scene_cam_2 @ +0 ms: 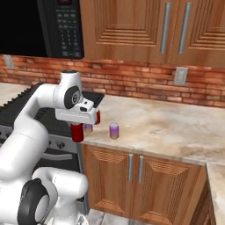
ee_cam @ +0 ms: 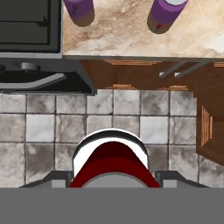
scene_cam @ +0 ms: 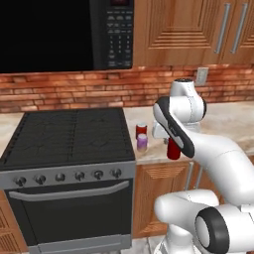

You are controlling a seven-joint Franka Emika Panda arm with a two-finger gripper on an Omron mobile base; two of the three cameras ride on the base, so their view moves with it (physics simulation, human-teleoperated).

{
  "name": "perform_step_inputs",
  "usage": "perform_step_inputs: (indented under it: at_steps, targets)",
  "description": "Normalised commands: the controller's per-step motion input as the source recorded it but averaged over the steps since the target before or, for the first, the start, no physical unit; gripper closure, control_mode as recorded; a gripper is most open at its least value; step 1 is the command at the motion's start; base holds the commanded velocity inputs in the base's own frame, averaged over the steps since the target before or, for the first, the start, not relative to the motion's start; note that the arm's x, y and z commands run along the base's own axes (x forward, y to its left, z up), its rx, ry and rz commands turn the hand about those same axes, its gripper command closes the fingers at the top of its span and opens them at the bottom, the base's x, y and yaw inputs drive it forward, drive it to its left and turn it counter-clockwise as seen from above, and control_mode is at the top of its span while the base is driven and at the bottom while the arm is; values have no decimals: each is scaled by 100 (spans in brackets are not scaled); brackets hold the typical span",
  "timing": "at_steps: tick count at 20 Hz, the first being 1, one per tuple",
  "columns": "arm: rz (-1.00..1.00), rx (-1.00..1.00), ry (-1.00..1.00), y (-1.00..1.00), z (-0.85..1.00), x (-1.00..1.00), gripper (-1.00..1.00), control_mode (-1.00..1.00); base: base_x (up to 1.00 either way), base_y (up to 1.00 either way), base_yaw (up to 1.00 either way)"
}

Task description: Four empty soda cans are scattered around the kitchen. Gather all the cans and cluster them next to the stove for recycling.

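Observation:
My gripper (scene_cam_2: 78,126) is shut on a red soda can (scene_cam_2: 78,133), held upright at the counter's front edge just right of the stove (scene_cam: 69,134). In the hand view the same red can (ee_cam: 113,164) sits between the fingertips with the grey tile floor below it. On the counter beside the stove stand two purple soda cans (ee_cam: 78,11) (ee_cam: 166,15). One purple can (scene_cam_2: 114,130) stands free to the right of the hand. A second red can (scene_cam: 141,130) stands behind a purple can (scene_cam: 142,142), close to the stove's right edge.
The beige counter (scene_cam_2: 176,127) runs right from the stove, with wooden cabinet doors (scene_cam_2: 127,176) below it. A black microwave (scene_cam: 59,34) hangs above the stove. A brick wall with an outlet (scene_cam_2: 180,75) backs the counter. My own arm hides part of the counter in the left base view.

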Motion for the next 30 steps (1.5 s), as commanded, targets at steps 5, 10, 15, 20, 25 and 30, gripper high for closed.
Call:
perform_step_inputs:
  at_steps: [5, 10, 15, 20, 25, 30]
  targets:
    - [0, 0, 0, 0, 0, 0, 100, 100, 30, -27, 5]
    - [0, 0, 0, 0, 0, 0, 100, 100, 35, -34, 5]
    - [0, 0, 0, 0, 0, 0, 100, 100, 33, -39, 4]
    - [0, 0, 0, 0, 0, 0, 100, 100, 26, -35, 4]
    - [0, 0, 0, 0, 0, 0, 100, 100, 21, -18, 3]
    - [0, 0, 0, 0, 0, 0, 100, 100, 20, -3, 3]
